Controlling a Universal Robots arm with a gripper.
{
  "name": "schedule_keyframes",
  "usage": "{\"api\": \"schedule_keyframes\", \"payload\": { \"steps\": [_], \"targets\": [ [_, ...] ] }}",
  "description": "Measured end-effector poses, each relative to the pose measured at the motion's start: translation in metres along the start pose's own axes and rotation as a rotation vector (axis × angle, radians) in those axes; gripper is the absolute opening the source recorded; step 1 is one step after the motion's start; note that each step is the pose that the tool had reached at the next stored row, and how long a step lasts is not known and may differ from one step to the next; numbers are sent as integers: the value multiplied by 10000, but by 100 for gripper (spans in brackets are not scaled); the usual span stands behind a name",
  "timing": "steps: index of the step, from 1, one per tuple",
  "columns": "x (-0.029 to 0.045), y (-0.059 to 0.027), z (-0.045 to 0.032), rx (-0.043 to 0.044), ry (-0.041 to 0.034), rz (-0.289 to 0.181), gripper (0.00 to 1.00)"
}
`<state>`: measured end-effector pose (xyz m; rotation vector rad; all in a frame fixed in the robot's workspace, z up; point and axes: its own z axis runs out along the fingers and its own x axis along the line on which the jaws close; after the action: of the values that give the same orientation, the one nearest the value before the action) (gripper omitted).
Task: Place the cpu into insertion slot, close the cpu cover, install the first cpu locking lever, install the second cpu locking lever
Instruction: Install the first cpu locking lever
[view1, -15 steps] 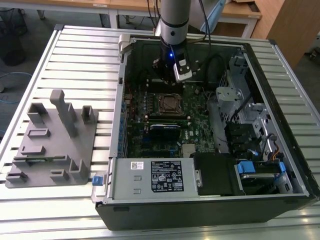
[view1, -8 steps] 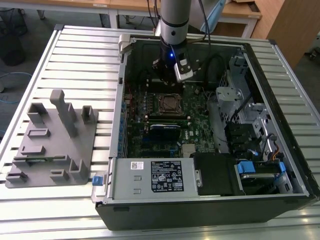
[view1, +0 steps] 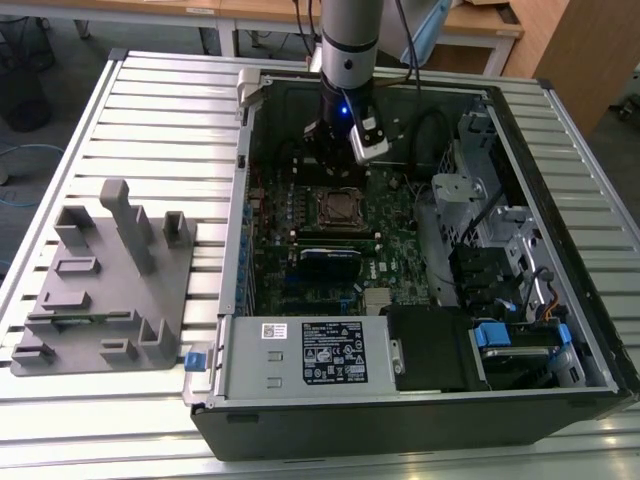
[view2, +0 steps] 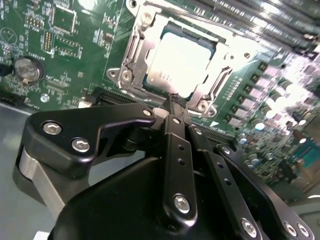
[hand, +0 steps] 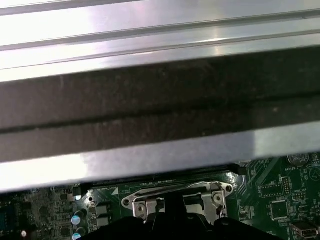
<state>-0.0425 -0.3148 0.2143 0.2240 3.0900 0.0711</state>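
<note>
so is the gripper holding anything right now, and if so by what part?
Nothing is held. The gripper is shut and empty, poised just off the edge of the insertion slot, where the cpu already sits under the cpu cover.

The cpu (view2: 181, 67) lies in the insertion slot (view2: 134, 47), upper centre of frame; the gripper (view2: 175, 101), fingers together, hovers just below.

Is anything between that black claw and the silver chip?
No. In the second wrist view the end effector sits just beside the cpu, with only the cover edge between.
</note>
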Motion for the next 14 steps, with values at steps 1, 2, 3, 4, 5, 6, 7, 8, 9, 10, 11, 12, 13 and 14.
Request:
{"api": "schedule_keyframes", "payload": {
  "steps": [1, 2, 3, 4, 5, 6, 7, 8, 9, 10, 11, 12, 13, 14],
  "targets": [
    [-2, -13, 0, 11, 1, -15, 11],
    [-4, -26, 0, 12, 2, -33, 11],
    [-6, -40, 0, 12, 3, -53, 11],
    [-8, -52, 0, 10, 3, -75, 11],
    [-9, -62, 0, 8, 4, -102, 11],
    [-11, -70, 0, 7, 6, -144, 11],
    [-11, -75, 0, 5, 8, -193, 11],
    [-12, -79, 0, 2, 11, -251, 11],
    [-12, -81, 1, -1, 14, -317, 11],
    [-13, -83, 1, -3, 17, -383, 11],
    [-13, -86, 1, -5, 20, -443, 11],
    [-13, -88, 1, -7, 22, -487, 11],
    [-13, -88, 1, -7, 23, -500, 11],
    [-13, -88, 1, -7, 23, -500, 11]
  ]
}}
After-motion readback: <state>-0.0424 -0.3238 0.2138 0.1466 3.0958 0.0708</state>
